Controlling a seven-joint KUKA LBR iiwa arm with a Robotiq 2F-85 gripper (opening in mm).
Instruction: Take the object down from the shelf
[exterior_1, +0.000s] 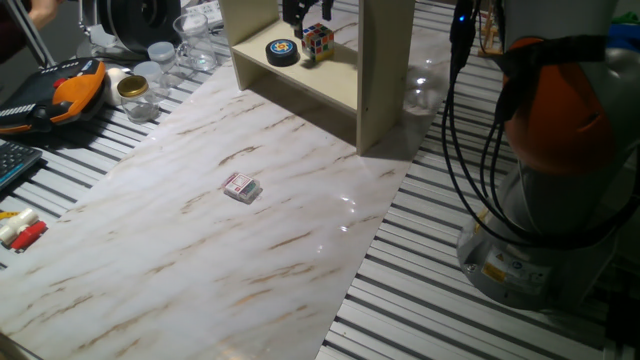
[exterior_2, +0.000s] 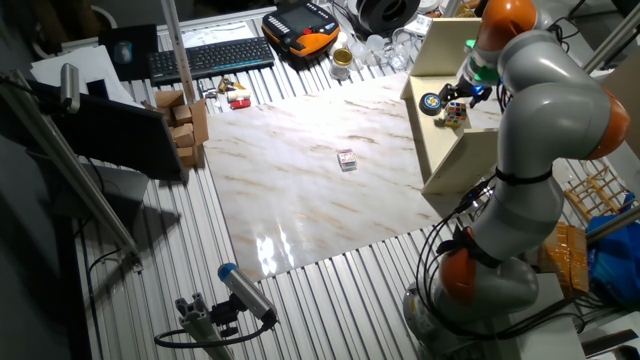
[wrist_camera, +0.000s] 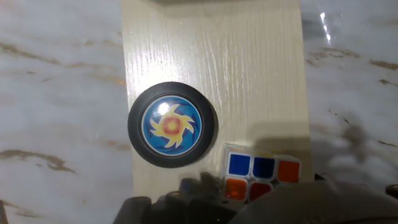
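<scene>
The pale beige shelf (exterior_1: 300, 85) stands at the far edge of the marble table; it also shows in the other fixed view (exterior_2: 440, 140) and in the hand view (wrist_camera: 211, 56). On its board lie a black round puck with a blue and yellow swirl (exterior_1: 281, 50) (exterior_2: 430, 101) (wrist_camera: 172, 124) and a small Rubik's cube (exterior_1: 317, 42) (exterior_2: 455, 115) (wrist_camera: 261, 174) next to it. My gripper (exterior_1: 308, 14) (exterior_2: 465, 92) hangs just above the cube, open and empty. In the hand view the dark fingers (wrist_camera: 186, 202) cover the cube's lower edge.
A small red and white box (exterior_1: 241, 187) (exterior_2: 346, 160) lies mid-table. Jars (exterior_1: 160, 55), an orange and black device (exterior_1: 70, 90) and a keyboard (exterior_2: 210, 58) sit beyond the table's edge. Cardboard boxes (exterior_2: 185, 125) stand at one side. The arm's base (exterior_1: 540, 230) is beside the shelf.
</scene>
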